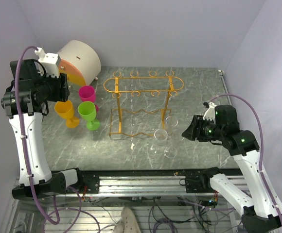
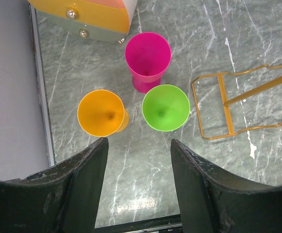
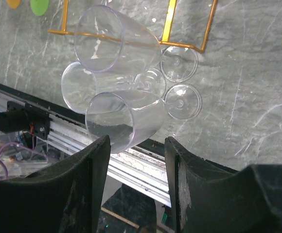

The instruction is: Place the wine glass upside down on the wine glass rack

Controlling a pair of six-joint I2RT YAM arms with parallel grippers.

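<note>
A grey marbled tabletop runs between pale lilac walls, and the gold wire wine glass rack stands near its middle, with nothing hanging from its hooks.

Three clear wine glasses stand upright, bunched together just off the rack's front right leg. Their stems are vertical and their rims point up. We judge one of these to be the task's glass. They are the stemware nearest the rack, and they lie straight ahead of the right end effector, on its rack side and close to it. In the right wrist view the nearest glass sits just beyond the fingers, which are spread apart and hold nothing.

The left end effector is also spread and empty. It hangs above an orange goblet, a green goblet and a pink goblet on the far left, well apart from the clear cluster. A beige drum box sits behind them.

So the right arm is the nearer one. Because the stem axis is vertical, we expect any grasp to come in from the side. The glass would then have to be turned over before its foot can slide into a loop. The glasses touch or nearly touch, so taking one could knock its neighbours.
</note>
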